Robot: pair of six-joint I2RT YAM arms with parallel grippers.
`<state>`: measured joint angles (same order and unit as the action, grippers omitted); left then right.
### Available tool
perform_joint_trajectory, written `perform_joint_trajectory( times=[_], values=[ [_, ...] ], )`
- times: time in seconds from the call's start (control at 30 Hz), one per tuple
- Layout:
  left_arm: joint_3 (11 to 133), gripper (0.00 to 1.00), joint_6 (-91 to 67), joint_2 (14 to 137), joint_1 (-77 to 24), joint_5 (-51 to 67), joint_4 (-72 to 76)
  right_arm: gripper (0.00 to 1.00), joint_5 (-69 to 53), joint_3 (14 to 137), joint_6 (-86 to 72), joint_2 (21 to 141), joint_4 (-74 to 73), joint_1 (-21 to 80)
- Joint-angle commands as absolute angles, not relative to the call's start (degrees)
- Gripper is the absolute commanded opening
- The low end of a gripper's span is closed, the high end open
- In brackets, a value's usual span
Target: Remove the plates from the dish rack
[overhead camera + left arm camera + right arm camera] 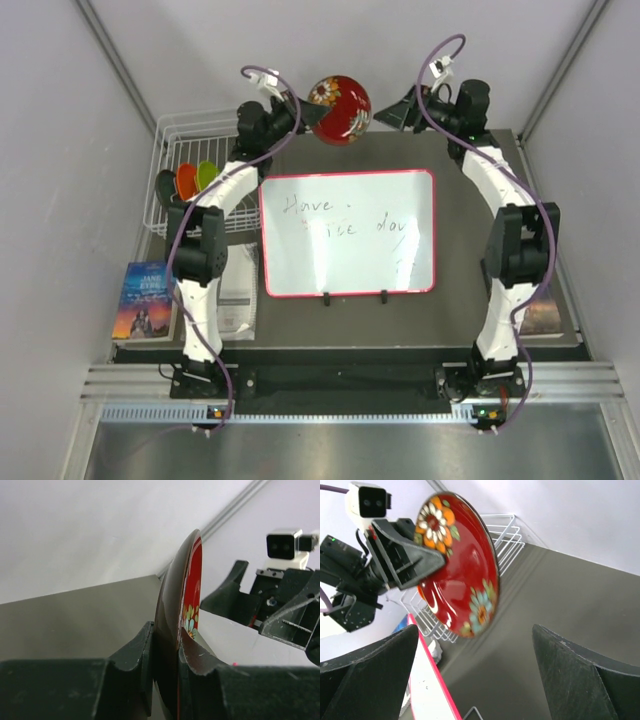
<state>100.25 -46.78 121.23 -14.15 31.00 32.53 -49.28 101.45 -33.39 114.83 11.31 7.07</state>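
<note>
Pale grey walls (60, 120) enclose a dark tabletop (470, 230).

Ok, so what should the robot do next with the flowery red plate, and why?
Probably ease the open right gripper onto the free edge of the red plate: the left gripper pinches its other edge in mid-air, and the right one faces it, not touching.

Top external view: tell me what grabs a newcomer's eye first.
The red flowered plate, gripped on edge by the left tool at the far centre, with the open right tool facing it. Next, the red-framed whiteboard lying mid-table, then the white dish rack at far left holding more plates.
</note>
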Motion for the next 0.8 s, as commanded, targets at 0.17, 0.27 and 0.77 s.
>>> perform_joint_trajectory(
  times=[0.17, 0.27, 0.77],
  values=[
    [106.1, 0.0, -49.0, 123.4, -17.8, 33.1, 39.6, 0.9, -53.1, 108.1, -36.7, 119.8, 17.2, 8.6],
    [106.3, 0.0, -49.1, 123.7, -17.9, 33.1, 40.4, 0.87, -53.4, 108.2, -37.3, 120.7, 17.6, 8.8],
    [111.2, 0.0, -55.3, 127.9, -18.0, 34.7, 45.4, 0.54, -56.5, 106.3, -42.4, 122.4, 27.9, 8.9]
  ],
)
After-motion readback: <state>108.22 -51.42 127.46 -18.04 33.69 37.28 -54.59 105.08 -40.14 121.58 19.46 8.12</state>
